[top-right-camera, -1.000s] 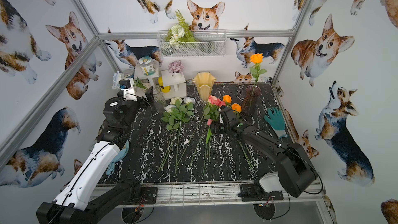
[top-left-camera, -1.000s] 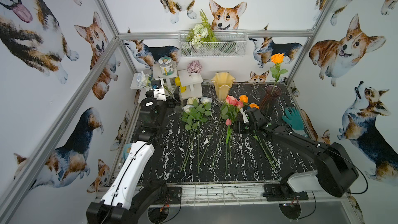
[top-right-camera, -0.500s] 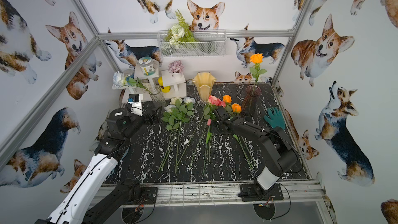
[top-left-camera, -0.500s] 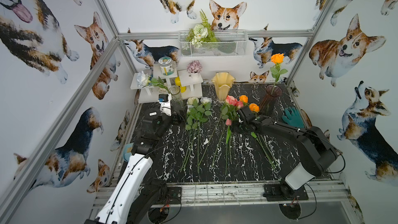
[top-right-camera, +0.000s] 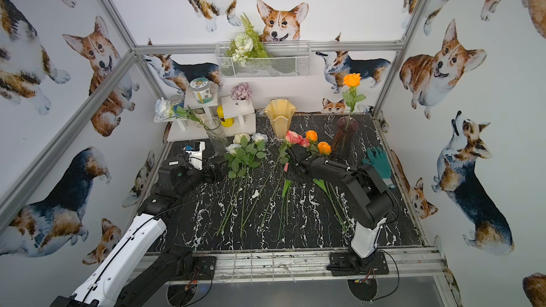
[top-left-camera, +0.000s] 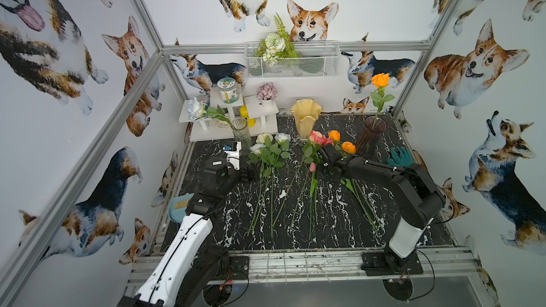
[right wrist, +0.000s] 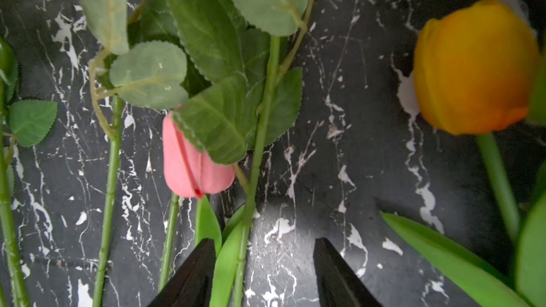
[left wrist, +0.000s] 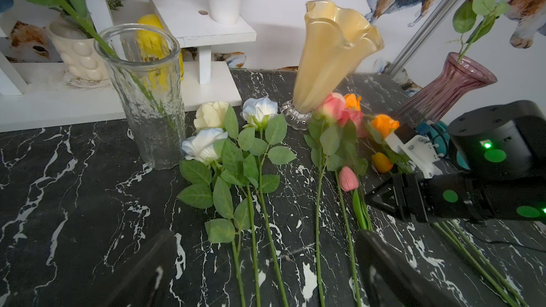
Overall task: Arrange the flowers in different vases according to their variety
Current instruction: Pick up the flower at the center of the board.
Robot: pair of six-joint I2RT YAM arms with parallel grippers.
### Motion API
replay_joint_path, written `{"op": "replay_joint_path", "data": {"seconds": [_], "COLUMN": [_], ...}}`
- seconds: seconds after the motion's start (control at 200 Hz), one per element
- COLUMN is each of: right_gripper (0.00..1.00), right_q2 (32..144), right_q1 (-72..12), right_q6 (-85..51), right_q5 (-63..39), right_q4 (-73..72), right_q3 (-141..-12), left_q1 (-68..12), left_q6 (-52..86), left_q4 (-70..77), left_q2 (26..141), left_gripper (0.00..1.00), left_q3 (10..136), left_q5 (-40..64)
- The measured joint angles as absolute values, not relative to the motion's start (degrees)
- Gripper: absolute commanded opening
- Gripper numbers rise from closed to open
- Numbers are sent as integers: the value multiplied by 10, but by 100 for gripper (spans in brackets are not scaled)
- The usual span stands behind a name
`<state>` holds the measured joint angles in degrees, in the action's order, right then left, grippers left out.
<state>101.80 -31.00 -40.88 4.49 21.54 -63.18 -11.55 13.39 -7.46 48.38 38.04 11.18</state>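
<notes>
White roses (top-left-camera: pixel 264 138), pink roses (top-left-camera: pixel 317 137), orange roses (top-left-camera: pixel 348 147) and a pink tulip (top-left-camera: pixel 312 167) lie stems-forward on the black marble table (top-left-camera: pixel 339 231). The clear vase (top-left-camera: pixel 241 134) holds one white rose (top-left-camera: pixel 196 108). An orange rose (top-left-camera: pixel 380 79) stands in the purple vase (top-left-camera: pixel 370 135). The cream-yellow vase (top-left-camera: pixel 305 118) has no flower in it. My left gripper (left wrist: pixel 266 237) is wide open, low over the white and pink rose stems. My right gripper (right wrist: pixel 263 242) is open around a rose stem (right wrist: pixel 260 143) and a tulip leaf, just in front of the pink tulip's head; an orange-yellow tulip (right wrist: pixel 472 66) lies beside.
A white stepped shelf (top-left-camera: pixel 233 131) at the back left carries a lidded jar (top-left-camera: pixel 227 91) and a purple potted hydrangea (top-left-camera: pixel 266 91). A wire basket (top-left-camera: pixel 310 63) with a fern bouquet hangs on the back wall. A teal glove (top-left-camera: pixel 400 156) lies right of the purple vase.
My left gripper has come away from the clear vase, leaving a white rose in it, and dropped toward the lying stems. My right gripper moved left to the pink flowers and its jaws narrowed.
</notes>
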Motion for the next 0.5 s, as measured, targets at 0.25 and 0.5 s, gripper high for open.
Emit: {"op": "replay_joint_path", "data": {"seconds": [0.25,0.5], "right_gripper": [55,44], "right_q2": [1047,1057], "right_q1": [-310,-306], "right_q6": [-416,-423], "right_q5": [62,83], "right_q4": [216,211], "right_q3": [-645,-645], "left_q1": [-116,-116], "left_q6": [134,134], "left_q4": [-74,-72], "left_q2": [477,474], "left_gripper": [100,100], "left_q3": [368,359], "left_q5": [111,109]}}
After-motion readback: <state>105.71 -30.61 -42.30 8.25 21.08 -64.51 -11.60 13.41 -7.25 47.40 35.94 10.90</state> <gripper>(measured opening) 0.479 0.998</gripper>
